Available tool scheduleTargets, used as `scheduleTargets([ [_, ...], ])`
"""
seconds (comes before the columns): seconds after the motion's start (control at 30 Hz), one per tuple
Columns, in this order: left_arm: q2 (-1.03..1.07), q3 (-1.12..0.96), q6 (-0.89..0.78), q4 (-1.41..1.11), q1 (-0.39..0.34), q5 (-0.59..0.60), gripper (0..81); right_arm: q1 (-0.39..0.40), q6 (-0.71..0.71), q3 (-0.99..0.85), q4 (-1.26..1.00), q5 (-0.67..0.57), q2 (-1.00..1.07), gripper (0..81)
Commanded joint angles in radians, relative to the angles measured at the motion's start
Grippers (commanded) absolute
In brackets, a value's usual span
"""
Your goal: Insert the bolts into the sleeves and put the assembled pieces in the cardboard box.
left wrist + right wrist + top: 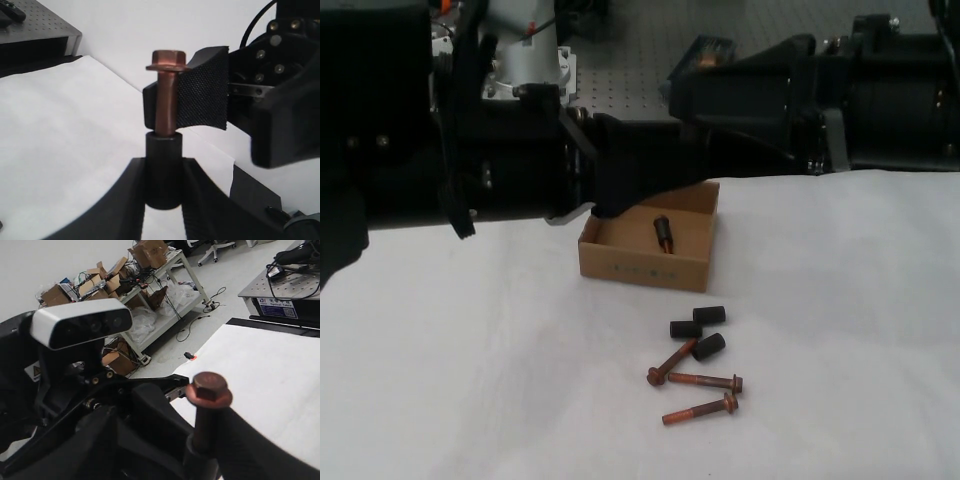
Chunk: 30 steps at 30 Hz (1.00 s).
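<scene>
White-clothed bench [470, 400], high view: brown cardboard box [645, 268] holds one assembled piece [663, 232]. Three black cylindrical sleeves [685, 329] and three copper flanged bolts [705, 381] lie loose near it.
Left wrist view: left gripper [162, 192] clamped on a black sleeve [162, 165], copper hex-flange bolt [167, 95] standing in it, right gripper [167, 107] open around the shank.
Right wrist view: bolt head up, shank between right fingers [250, 452].

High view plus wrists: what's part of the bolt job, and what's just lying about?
Job: brown cardboard box; assembled piece inside it; three loose black cylindrical sleeves; three loose copper-coloured flanged bolts; copper bolt entering held black sleeve.
Lying about: perforated metal plate; white cloth; cardboard cartons on a far rack.
</scene>
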Motion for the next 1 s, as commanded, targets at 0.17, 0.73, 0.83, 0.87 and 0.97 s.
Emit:
scheduleTargets([
  [0.17, -0.008, -0.015, 0.003, -0.08, 0.007, -0.051, 0.6, 0.0, -0.021, 0.0, 0.052, -0.051, -0.017, 42.3],
  [0.73, -0.008, -0.015, 0.003, -0.193, 0.007, -0.051, 0.6, -0.044, -0.07, 0.0, 0.14, -0.059, -0.016, 42.1],
  [0.83, -0.008, -0.015, 0.006, -0.193, 0.007, -0.067, 0.6, -0.052, -0.072, 0.0, 0.16, -0.062, -0.016, 42.1],
  [0.87, -0.008, -0.015, 0.02, -0.193, 0.007, -0.083, 0.6, -0.057, -0.084, 0.0, 0.173, -0.067, -0.016, 42.1],
  [0.97, -0.008, -0.015, 0.121, -0.156, 0.012, -0.144, 0.6, -0.073, -0.139, 0.0, 0.244, -0.079, -0.027, 42.1],
])
